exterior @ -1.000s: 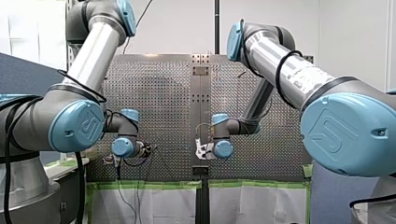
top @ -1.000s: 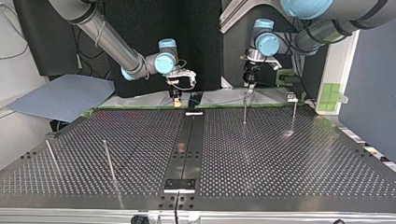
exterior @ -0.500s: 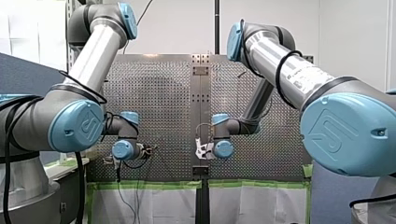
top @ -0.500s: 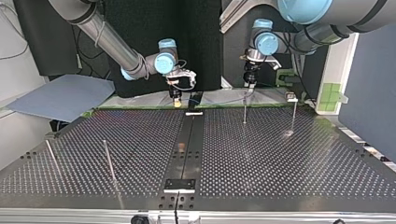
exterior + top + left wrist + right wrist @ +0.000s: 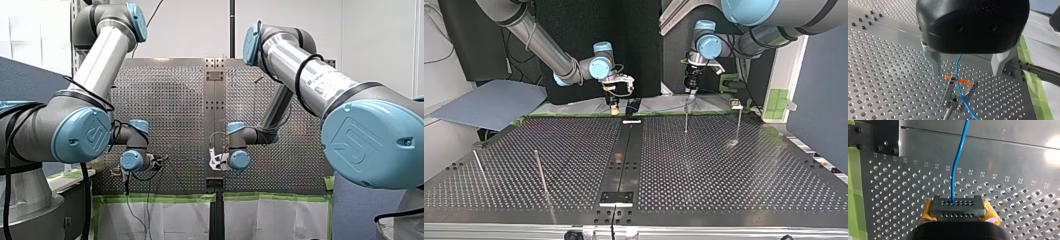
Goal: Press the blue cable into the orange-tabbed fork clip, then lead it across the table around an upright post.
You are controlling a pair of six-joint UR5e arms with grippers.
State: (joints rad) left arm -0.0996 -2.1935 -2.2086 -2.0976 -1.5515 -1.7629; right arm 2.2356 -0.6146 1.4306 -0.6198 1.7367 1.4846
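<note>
Perforated table (image 5: 724, 170), both arms at its far edge in the top view. Right gripper (image 5: 958, 214) has its yellow pads clamped on the dark connector (image 5: 958, 206) at the cable (image 5: 957, 165) end. Left gripper (image 5: 966, 72) has fingers wide apart, straddling the cable without gripping it. Cable runs between the clip (image 5: 958, 81) prongs; can't tell if it's seated. Lead around a post (image 5: 685, 119) looks not yet begun.
</note>
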